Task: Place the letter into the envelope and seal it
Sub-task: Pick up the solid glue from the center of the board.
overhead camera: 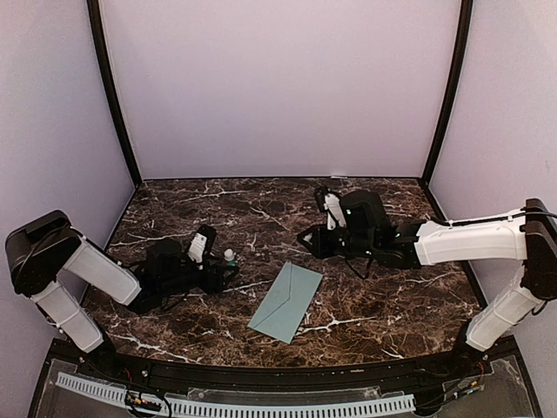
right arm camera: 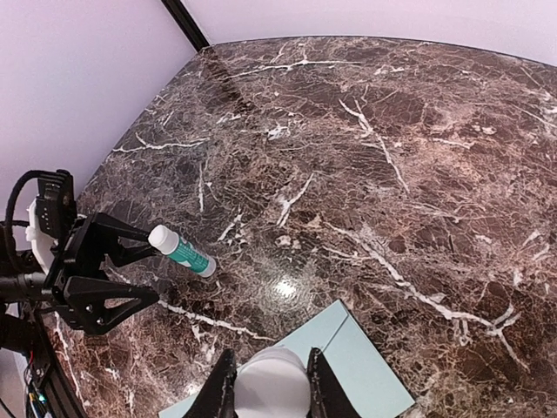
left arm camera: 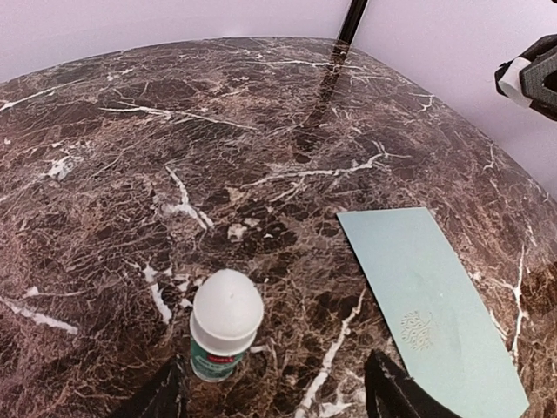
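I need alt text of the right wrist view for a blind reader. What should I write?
The right gripper holds a white cylindrical object between its black fingers, over a corner of the pale teal paper envelope lying on the dark brown marble table. Farther off, the open left gripper is next to a small white tube with a teal label.

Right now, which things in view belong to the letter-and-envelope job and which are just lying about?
Job: envelope; glue stick, probably for sealing. Letter not visible.
Unclear or spare: white rounded object in the right gripper, unidentifiable.
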`<state>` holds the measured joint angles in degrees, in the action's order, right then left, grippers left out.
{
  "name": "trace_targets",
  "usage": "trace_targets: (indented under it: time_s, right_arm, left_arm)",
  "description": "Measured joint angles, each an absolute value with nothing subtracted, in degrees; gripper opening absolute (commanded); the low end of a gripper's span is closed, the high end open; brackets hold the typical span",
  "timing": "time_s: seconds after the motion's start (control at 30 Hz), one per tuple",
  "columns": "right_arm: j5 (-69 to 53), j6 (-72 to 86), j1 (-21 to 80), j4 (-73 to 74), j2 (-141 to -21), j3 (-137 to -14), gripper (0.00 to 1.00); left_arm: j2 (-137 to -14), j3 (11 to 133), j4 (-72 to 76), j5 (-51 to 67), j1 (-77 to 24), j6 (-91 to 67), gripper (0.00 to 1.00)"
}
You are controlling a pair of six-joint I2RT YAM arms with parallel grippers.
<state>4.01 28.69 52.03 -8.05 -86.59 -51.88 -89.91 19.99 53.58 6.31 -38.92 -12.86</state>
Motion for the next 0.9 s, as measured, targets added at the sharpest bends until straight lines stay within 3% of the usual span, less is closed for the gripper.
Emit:
trace_targets:
  time_s: [0.77,0.9]
  right_arm:
    - [2.9,29.6,51.4,-9.5,-86.8,-51.1,0.05]
    - [2.7,29.7,51.3,-9.5,-87.2,-51.1,0.05]
  left_arm:
    - [-97.5,23.6,57.4,1.9,-39.0,-12.6,0.4]
    - [-97.7,23.9,57.5,1.5,-39.0,-12.6,0.31]
